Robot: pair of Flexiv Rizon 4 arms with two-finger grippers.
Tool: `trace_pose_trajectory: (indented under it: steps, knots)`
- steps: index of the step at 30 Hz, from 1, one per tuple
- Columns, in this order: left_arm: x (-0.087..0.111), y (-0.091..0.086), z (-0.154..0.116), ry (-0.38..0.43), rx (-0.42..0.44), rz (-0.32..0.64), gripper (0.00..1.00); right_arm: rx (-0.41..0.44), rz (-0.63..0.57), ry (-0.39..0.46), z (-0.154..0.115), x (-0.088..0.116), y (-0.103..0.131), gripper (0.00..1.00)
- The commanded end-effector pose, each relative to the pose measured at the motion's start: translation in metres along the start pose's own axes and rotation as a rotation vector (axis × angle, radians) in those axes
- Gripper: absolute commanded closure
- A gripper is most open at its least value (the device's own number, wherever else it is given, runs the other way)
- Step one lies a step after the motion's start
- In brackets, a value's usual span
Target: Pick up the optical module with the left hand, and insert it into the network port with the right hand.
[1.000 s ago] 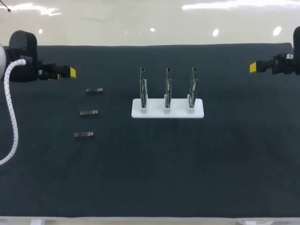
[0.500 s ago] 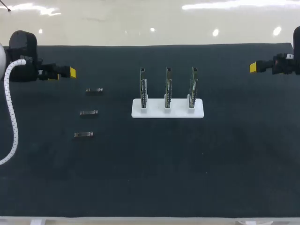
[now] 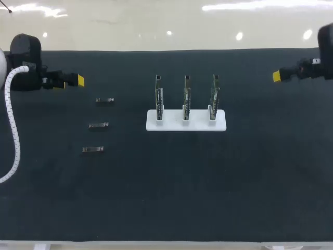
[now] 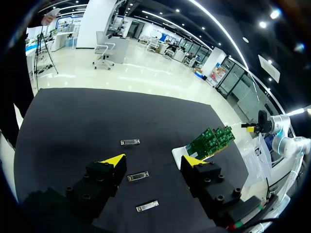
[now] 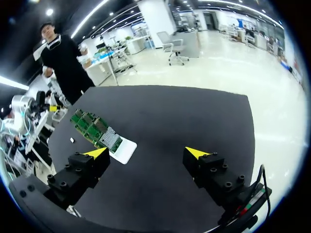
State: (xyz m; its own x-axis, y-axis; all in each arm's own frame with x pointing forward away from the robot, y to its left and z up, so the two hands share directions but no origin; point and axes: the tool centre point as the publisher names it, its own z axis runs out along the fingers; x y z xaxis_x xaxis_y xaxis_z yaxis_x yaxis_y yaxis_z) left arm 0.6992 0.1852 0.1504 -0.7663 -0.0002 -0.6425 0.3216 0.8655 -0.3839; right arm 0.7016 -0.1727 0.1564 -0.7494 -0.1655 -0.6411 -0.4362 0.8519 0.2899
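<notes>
Just 3 optical modules point(image 3: 98, 125) near white rack point(image 3: 186, 125) w/ boards point(image 3: 186, 91).

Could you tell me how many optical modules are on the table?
3, in a column left of the white stand: the far optical module, the middle optical module and the near optical module. None appears hidden.

A dark matte mat point(image 3: 166, 198) covers the table point(image 3: 156, 244) almost to its pale near edge. Beyond it lies a glossy cream floor point(image 3: 130, 31) — long streaks and round spots of lamp glare sit on it. The left wrist view shows a wide, open hall: a dark ceiling with bright spots point(image 4: 263, 24), a grey office chair point(image 4: 103, 46) on the shining floor, and tall glass partitions point(image 4: 243, 92) — desks stand farther back.
</notes>
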Motion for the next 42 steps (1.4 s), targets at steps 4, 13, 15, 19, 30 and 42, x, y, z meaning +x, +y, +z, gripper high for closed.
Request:
trace_pose_trajectory:
  steps: [4,13,15,19,30,42]
  knots:
    - [-0.001,0.000,0.000,0.003,-0.003,-0.001,0.00,-0.050,-0.278,0.234,0.002,-0.032,0.022,0.00]
    - [-0.001,0.000,0.000,0.003,-0.003,-0.001,0.00,-0.242,-0.542,0.339,0.025,-0.054,0.063,0.00]
    - [-0.001,0.000,0.000,0.003,-0.003,-0.001,0.00,-0.262,-0.553,0.340,0.025,-0.055,0.071,0.00]
    - [-0.001,0.000,0.000,0.003,-0.003,-0.001,0.00,-0.297,-0.607,0.257,0.026,-0.058,0.090,0.00]
    - [-0.001,0.000,0.000,0.003,-0.003,-0.001,0.00,-0.410,-0.610,0.114,0.021,-0.057,0.114,0.00]
    - [-0.001,0.000,0.000,0.003,-0.003,-0.001,0.00,-0.316,-0.723,0.207,0.024,-0.044,0.141,0.00]
